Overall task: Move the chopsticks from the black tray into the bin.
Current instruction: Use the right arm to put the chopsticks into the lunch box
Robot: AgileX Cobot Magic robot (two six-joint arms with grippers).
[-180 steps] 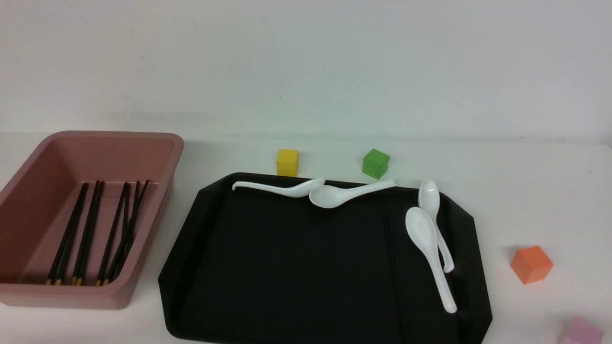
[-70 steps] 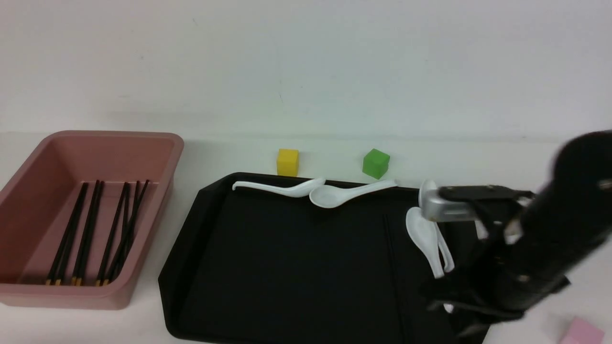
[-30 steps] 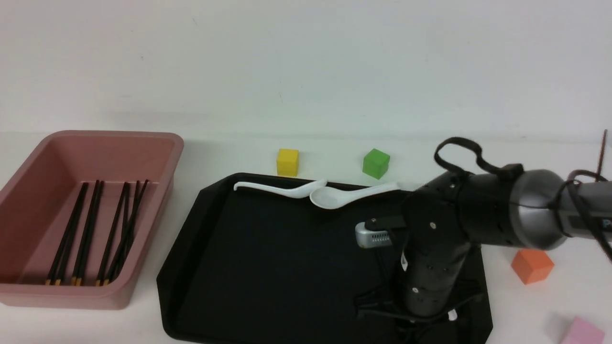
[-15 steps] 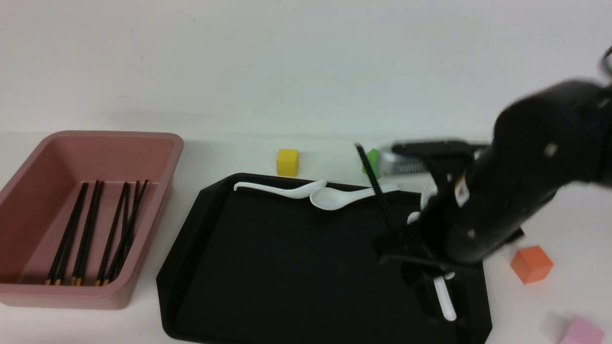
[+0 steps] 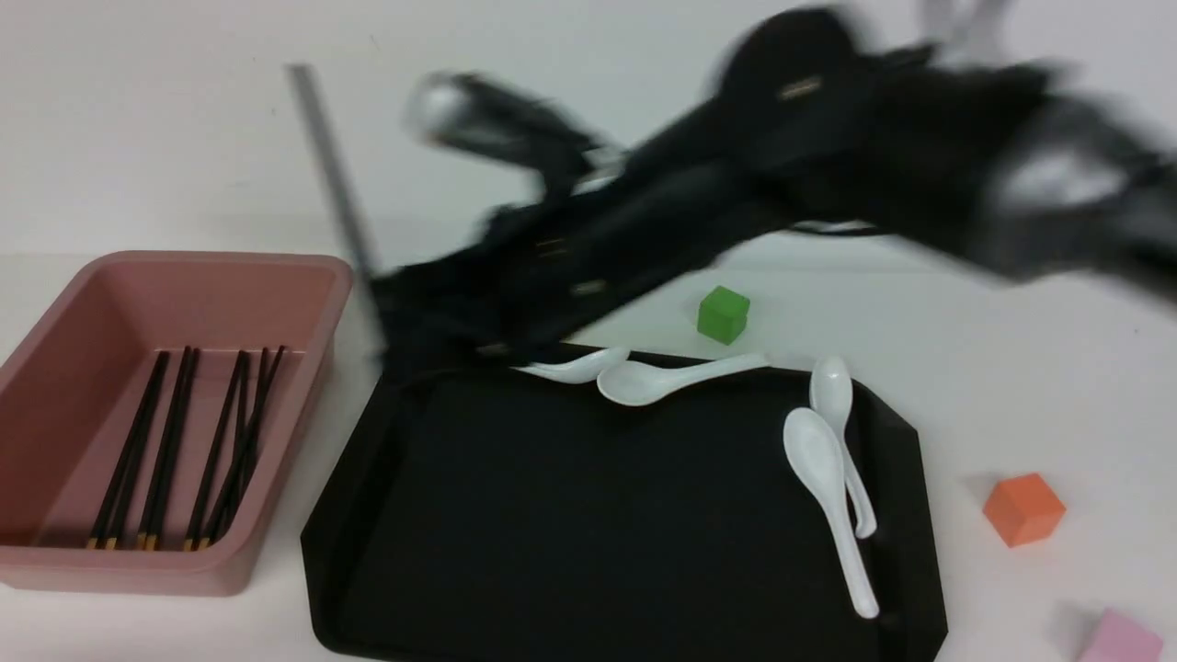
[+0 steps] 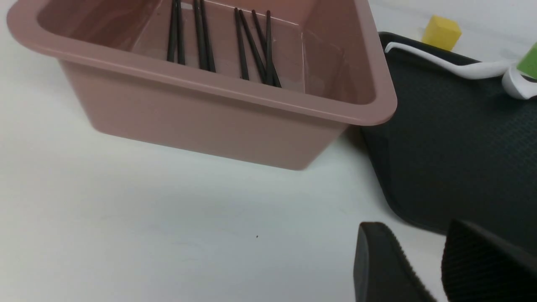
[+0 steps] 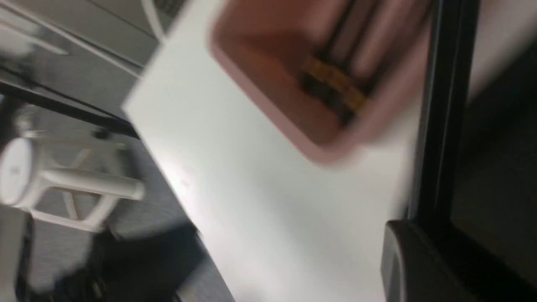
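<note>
The pink bin [image 5: 303,276] stands at the left with several black chopsticks [image 5: 184,441] lying in it; it also shows in the left wrist view [image 6: 235,105]. The black tray [image 5: 598,515] lies in the middle. My right gripper [image 5: 388,338], blurred by motion, hangs over the tray's far left corner beside the bin. It is shut on one chopstick [image 5: 336,202] that points up. In the right wrist view the chopstick [image 7: 440,105] runs out from the gripper [image 7: 432,228] past the bin [image 7: 272,79]. My left gripper [image 6: 419,256] is open and empty, low over the table near the tray's corner [image 6: 461,138].
Several white spoons [image 5: 680,372] [image 5: 828,478] lie along the tray's far and right sides. A green cube [image 5: 723,314], an orange cube [image 5: 1022,507] and a pink cube [image 5: 1117,636] sit on the table. A yellow cube [image 6: 441,31] shows in the left wrist view.
My right arm came in over the tray's right side, shut on a chopstick there, lifted it and swung left across the tray to the bin's edge. The spoons barely shifted.
</note>
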